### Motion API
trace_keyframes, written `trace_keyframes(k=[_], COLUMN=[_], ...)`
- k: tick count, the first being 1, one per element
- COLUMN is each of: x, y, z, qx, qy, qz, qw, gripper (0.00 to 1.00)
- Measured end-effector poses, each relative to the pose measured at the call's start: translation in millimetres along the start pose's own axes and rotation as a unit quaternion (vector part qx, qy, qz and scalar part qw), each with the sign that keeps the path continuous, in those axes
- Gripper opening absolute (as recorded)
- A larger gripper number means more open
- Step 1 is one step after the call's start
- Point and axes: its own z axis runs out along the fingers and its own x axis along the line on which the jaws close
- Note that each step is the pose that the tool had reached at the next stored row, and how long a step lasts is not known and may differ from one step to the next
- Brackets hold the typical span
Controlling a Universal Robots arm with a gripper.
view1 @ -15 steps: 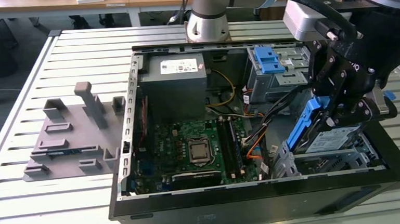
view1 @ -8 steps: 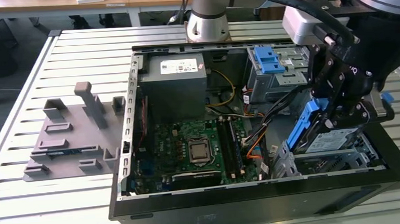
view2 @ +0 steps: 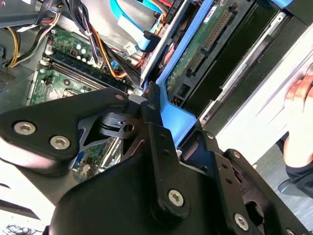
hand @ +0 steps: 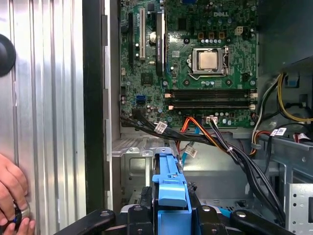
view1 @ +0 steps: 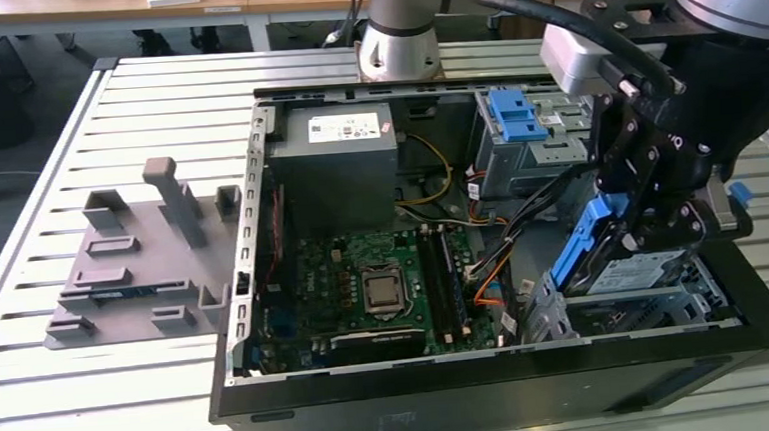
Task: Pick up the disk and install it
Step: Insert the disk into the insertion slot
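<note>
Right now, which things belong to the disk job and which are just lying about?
Job: silver metal hard drive with blue plastic frame; black gripper holding it; open black computer case.
Lying about: grey plastic fixture; person's hand.

- Flat rectangular silver metal disk point(view1: 632, 272) with a blue plastic edge frame point(view1: 578, 247); a pale label covers its broad face.
- Pose: tilted rather than flat, with the blue-framed edge uppermost and the lower part down inside the grey metal drive cage point(view1: 638, 312).
- Location: the corner of the open black computer case point(view1: 503, 394) at the exterior view's right, beside the green motherboard.
- Underside: in the second wrist view, a green circuit board point(view2: 193, 54) with a connector row.
- State: clamped at the blue frame by the black gripper point(hand: 171, 215); not seated level.
</note>
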Motion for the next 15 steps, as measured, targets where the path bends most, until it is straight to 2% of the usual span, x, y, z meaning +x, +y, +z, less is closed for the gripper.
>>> trace_keyframes(k=[15], x=[-0.2], y=[0.0], z=[8.8], qx=[0.0], qy=[0.0], qz=[0.0], qw=[1.0], gripper=[0.36])
